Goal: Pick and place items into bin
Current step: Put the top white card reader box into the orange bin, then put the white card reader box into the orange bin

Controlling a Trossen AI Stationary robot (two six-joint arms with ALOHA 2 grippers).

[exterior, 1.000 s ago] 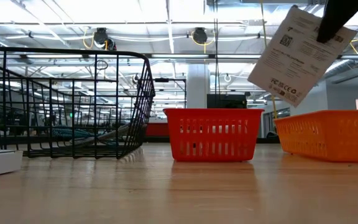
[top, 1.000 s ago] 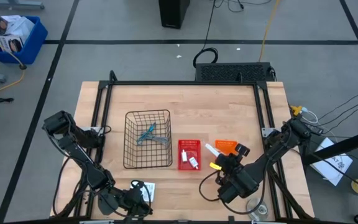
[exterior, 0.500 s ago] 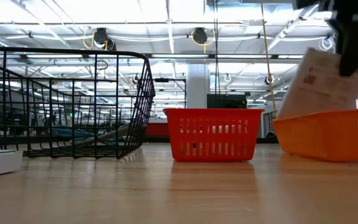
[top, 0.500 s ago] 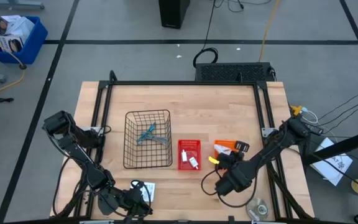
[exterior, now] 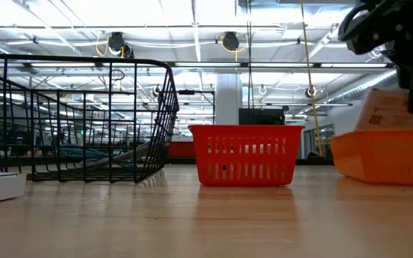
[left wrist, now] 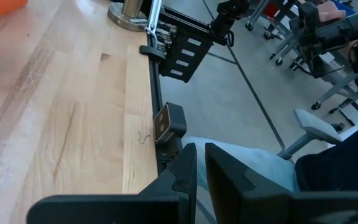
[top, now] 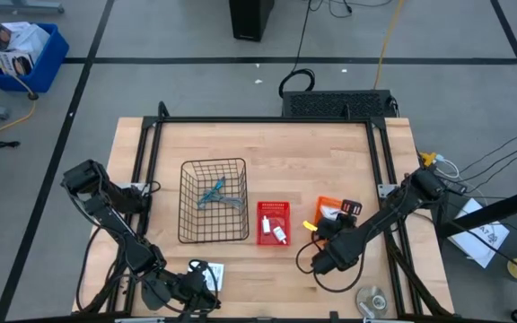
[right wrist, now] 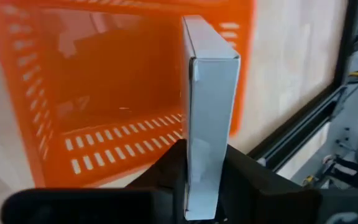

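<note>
The flat white card packet (right wrist: 207,106) stands on edge between my right gripper's (right wrist: 205,163) fingers, over the orange bin (right wrist: 104,87). In the low view the packet (exterior: 393,115) sticks up out of the orange bin (exterior: 382,154) below the right gripper (exterior: 407,64). In the high view the right gripper (top: 337,215) is above the orange bin (top: 328,205). The blue-handled tool (top: 212,191) and the grey metal tool (top: 230,202) lie in the black wire basket (top: 187,202). My left gripper (left wrist: 199,168) is shut and waits at the table's near edge (top: 200,285). My right gripper pinches the card packet between its two fingers, one on each flat face, at the packet's upper end (right wrist: 205,152). It comes from above, pointing down. The packet hangs upright below the fingers, with its lower part inside the orange bin; whether it touches the floor is hidden.
A small red bin (top: 273,222) with small white things in it stands between the wire basket and the orange bin. A flat white object (top: 215,272) lies near the left gripper. A round metal piece (top: 371,299) sits at the near right edge. Bare wood lies toward the far edge.
My right gripper has moved down and toward the table's right, carrying the card packet from high above the table into the orange bin. The packet has turned from tilted to upright. The orange bin has slid a little to the right.
</note>
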